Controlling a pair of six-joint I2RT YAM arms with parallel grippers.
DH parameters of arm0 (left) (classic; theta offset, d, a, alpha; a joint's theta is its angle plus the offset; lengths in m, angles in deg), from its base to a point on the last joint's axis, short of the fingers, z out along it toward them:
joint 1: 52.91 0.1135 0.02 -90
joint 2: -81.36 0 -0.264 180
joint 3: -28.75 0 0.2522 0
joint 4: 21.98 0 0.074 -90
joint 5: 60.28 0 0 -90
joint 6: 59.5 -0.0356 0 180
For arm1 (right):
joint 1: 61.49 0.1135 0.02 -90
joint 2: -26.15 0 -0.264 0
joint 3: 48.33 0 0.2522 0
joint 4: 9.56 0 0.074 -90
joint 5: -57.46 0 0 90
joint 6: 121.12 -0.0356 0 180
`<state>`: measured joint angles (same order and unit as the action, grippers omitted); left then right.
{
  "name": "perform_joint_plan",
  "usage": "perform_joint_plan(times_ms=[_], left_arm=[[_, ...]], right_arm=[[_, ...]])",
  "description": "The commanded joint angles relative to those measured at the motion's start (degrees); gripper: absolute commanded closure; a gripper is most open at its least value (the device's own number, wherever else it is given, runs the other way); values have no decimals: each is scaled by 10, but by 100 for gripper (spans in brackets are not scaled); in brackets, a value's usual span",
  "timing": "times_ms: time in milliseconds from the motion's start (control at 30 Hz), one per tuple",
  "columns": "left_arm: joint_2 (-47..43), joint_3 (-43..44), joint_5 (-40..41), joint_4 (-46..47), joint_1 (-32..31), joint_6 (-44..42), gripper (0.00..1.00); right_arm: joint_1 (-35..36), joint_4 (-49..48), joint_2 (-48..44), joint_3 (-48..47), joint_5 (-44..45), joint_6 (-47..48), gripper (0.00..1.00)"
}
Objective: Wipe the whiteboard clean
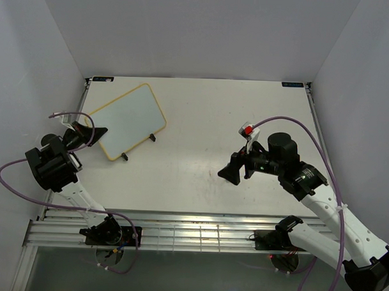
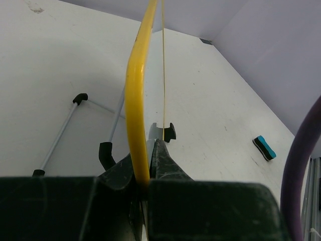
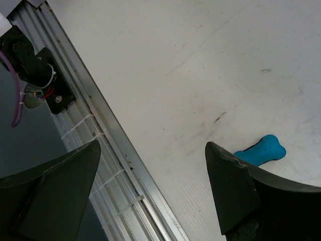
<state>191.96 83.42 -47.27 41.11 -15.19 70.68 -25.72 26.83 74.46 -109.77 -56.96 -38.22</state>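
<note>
now the small rectangular whiteboard with rounded corners and a thin yellow rim [image 1: 128, 119] sits at the far left of the big white tabletop [image 1: 199, 190], turned at an angle, its face blank from above. two small black feet [image 1: 152, 137] show along its near edge. the left gripper [image 1: 94, 132] is pinched tight on the board's left corner. from the left wrist the yellow edge rises edge-on out of the closed black fingers [image 2: 168, 168], and thin grey metal stand legs [image 2: 60, 133] tipped in black rest on the table beside it. the right gripper [image 1: 230, 173] hangs over the middle of the table, well apart from the board, its jaws spread wide and holding nothing. a small blue eraser [image 3: 261, 150] lies flat on the table just beside one of its fingers [image 3: 235, 196], not touched by it as far as the view shows. the ribbed aluminium front rail [image 3: 110, 145] runs below.
</note>
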Motion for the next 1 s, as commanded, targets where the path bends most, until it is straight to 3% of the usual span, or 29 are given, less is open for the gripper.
perform_joint_plan(times_ms=[0, 233, 733, 967], left_arm=[[29, -6, -27, 149, 14, -168, 100], [25, -40, -26, 148, 56, -180, 100], [2, -55, 9, 145, 78, -172, 100], [3, -61, 11, 143, 80, -162, 90]], right_arm=[[4, -22, -9, 4, -9, 7, 10], [4, -21, -16, 5, -7, 7, 10], [5, -23, -21, 8, -8, 7, 10], [5, -24, -24, 7, -12, 6, 10]])
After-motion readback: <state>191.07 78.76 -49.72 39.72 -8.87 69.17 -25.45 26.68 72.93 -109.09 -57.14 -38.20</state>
